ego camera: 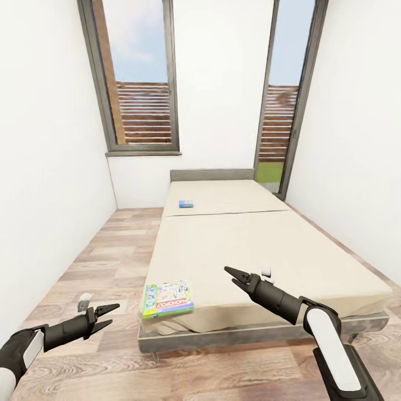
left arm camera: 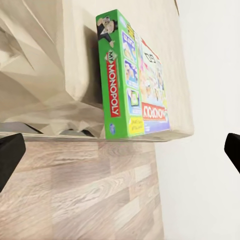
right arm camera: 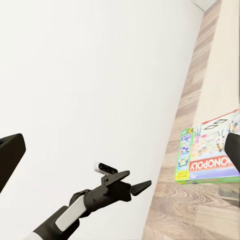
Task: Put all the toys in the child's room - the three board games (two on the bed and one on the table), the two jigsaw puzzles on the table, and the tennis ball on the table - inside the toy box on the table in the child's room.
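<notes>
Bed (ego camera: 267,245) is our landmark in the head view: a low beige mattress on a grey frame, its headboard against the far white wall between two tall dark-framed windows (ego camera: 139,83). We see the Monopoly box (ego camera: 168,299) lying flat on the mattress at the near corner of the bed, on our left-arm side, its green edge close to the mattress rim. A small blue board game (ego camera: 186,204) lies far up the bed, near the headboard. Our left gripper (ego camera: 108,316) hangs low over the wood plank floor (ego camera: 111,250) beside the bed, the forearm reaching forward and slightly upward, fingers spread apart and holding nothing, short of the Monopoly box. Our right gripper (ego camera: 234,277) is stretched out over the foot half of the bed, the arm bent at the elbow and pointing toward the middle of the mattress; its two fingers stand parted, empty.

In the left wrist view, the Monopoly box (left arm camera: 132,80) sits on the bed's corner, green lettered side toward the camera, with the floor (left arm camera: 90,190) below; the dark fingertips (left arm camera: 10,155) at the picture's edges are wide apart.

In the right wrist view, we see the left gripper (right arm camera: 135,187) with its fingers parted beside the white wall (right arm camera: 90,75), and the Monopoly box (right arm camera: 207,152) near the floor planks; this gripper's own fingertips (right arm camera: 10,150) are set wide.
</notes>
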Tool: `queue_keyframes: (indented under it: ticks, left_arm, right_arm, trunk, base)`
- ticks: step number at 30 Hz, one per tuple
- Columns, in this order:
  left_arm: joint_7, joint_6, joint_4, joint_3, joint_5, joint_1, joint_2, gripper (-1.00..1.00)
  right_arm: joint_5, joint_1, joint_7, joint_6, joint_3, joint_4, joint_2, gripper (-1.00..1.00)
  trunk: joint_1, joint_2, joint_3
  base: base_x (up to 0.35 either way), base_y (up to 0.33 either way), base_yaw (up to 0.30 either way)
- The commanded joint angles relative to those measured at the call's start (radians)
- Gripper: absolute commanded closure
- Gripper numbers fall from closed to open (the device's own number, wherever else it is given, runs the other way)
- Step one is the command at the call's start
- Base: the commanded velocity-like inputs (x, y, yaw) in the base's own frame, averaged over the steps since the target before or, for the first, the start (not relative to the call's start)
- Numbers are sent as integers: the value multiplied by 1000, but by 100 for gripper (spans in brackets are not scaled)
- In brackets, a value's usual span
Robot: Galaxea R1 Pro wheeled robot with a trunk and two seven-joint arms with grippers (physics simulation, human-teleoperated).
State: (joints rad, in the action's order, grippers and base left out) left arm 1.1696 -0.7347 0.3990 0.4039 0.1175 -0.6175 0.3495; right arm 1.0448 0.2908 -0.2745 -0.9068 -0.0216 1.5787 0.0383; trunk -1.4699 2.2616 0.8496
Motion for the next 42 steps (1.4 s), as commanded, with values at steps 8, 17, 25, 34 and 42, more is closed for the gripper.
queue_keyframes:
  ticks: [8, 17, 25, 34, 42]
  left_arm:
    - [2, -8, 0, 3, 1, -1, 0, -100]
    - [2, -8, 0, 1, 0, -1, -1, -100]
    - [1, -8, 0, 1, -1, -1, -1, -100]
    - [1, -8, 0, 2, 0, -1, -1, -100]
    - [1, -8, 0, 3, 0, -1, -1, -100]
  right_arm:
    - [-6, 1, -8, -4, -2, 0, 0, -100]
    - [-6, 1, -8, -4, -3, 0, 0, -100]
    - [-6, 1, -8, -4, -2, 0, 0, -100]
    - [-7, 1, -8, -4, -3, 0, 0, -100]
    - [-7, 1, -8, -3, -3, 0, 0, -100]
  trunk:
    - [0, 0, 1]
    - [0, 0, 1]
    - [0, 0, 1]
    - [0, 0, 1]
    - [0, 0, 1]
  base:
    - [-7, -38, 0]
    - [-36, -145, 0]
    - [-47, -197, 0]
    - [-5, -27, 0]
    - [0, -86, 0]
